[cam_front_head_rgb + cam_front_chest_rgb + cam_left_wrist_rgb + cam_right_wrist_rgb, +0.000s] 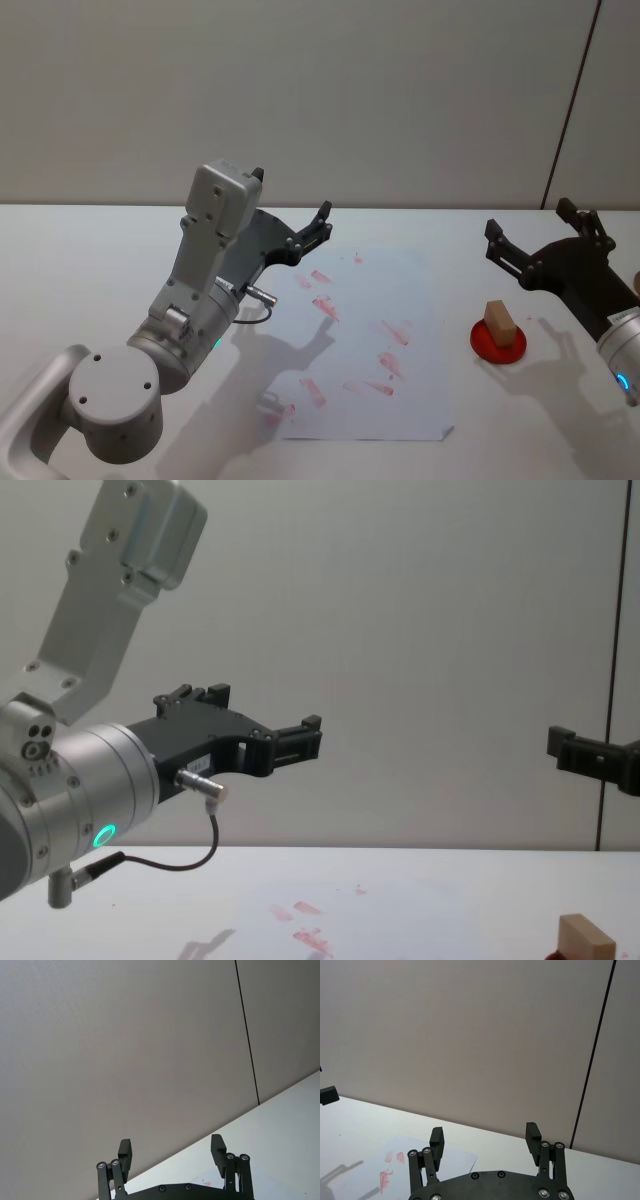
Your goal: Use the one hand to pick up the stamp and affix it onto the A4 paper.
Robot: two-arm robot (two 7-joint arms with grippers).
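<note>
The stamp, a small pale wooden block, stands on a round red pad to the right of the A4 paper, which carries several red-pink marks. My right gripper hovers open above the table just behind and to the right of the stamp, holding nothing. Its two black fingers spread wide in the right wrist view, with the paper below them. The stamp sits low at the right in the chest view. My left gripper is open above the paper's far left corner.
The left arm's silver body, with a green ring and a cable, stands over the table's left side. A plain wall rises behind the table. Bare white tabletop lies left of the paper.
</note>
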